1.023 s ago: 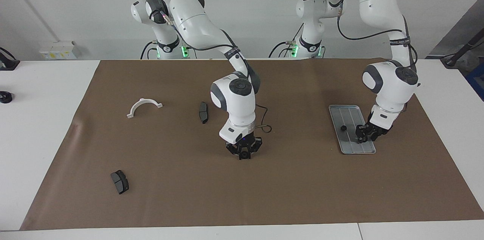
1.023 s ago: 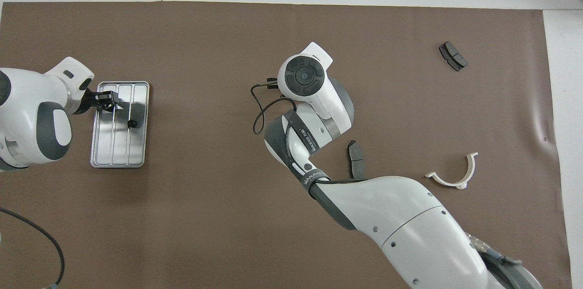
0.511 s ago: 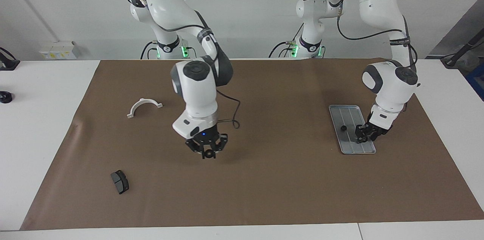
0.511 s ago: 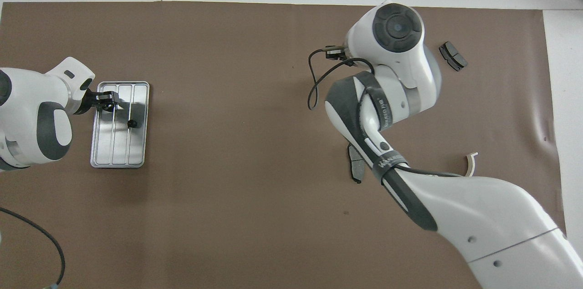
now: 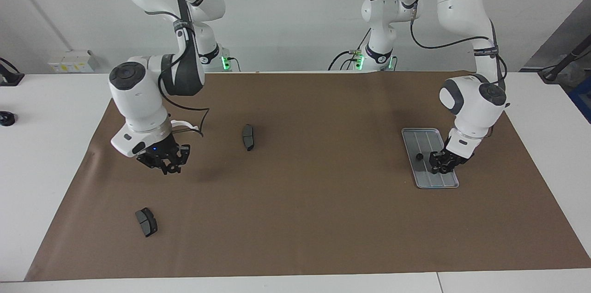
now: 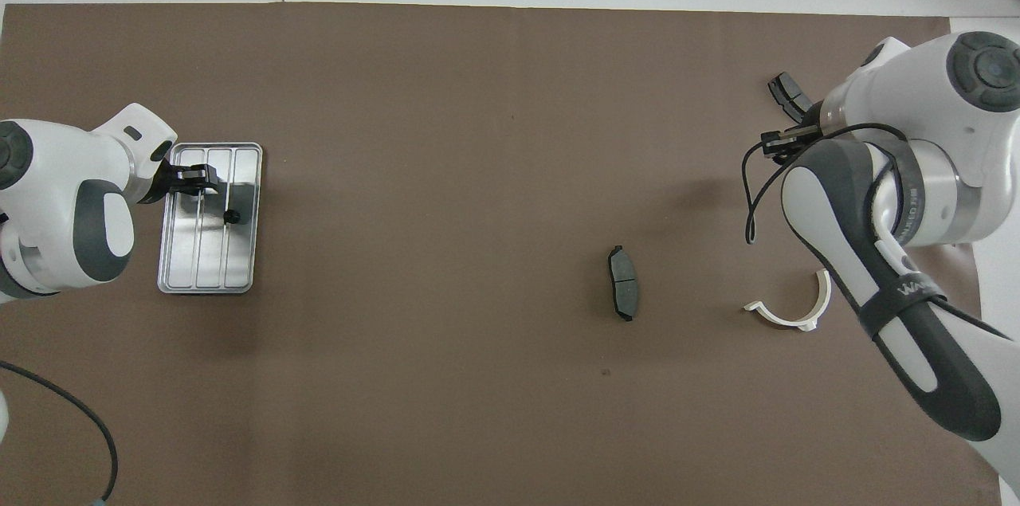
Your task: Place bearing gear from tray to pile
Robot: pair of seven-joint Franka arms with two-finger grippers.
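The silver-grey tray (image 5: pixel 427 138) (image 6: pixel 239 267) lies toward the left arm's end of the table. One small dark bearing gear (image 5: pixel 419 156) (image 6: pixel 232 216) rests on it. My left gripper (image 5: pixel 442 165) (image 6: pixel 194 178) hangs low over the tray beside that gear. My right gripper (image 5: pixel 167 168) hovers over the pile area, just off the white half-ring bracket (image 5: pixel 184 123) (image 6: pixel 789 315), shut on a small dark round bearing gear. In the overhead view its own wrist hides it.
Two dark brake pads lie on the brown mat. One (image 5: pixel 248 136) (image 6: pixel 623 293) is mid-table. The other (image 5: pixel 146 221) (image 6: pixel 789 97) is farther from the robots, toward the right arm's end. A cable loops off the right wrist (image 5: pixel 196 122).
My right arm has swung from mid-table toward its own end, carrying the small dark part to beside the bracket. My left gripper has edged slightly closer to the gear on the tray.
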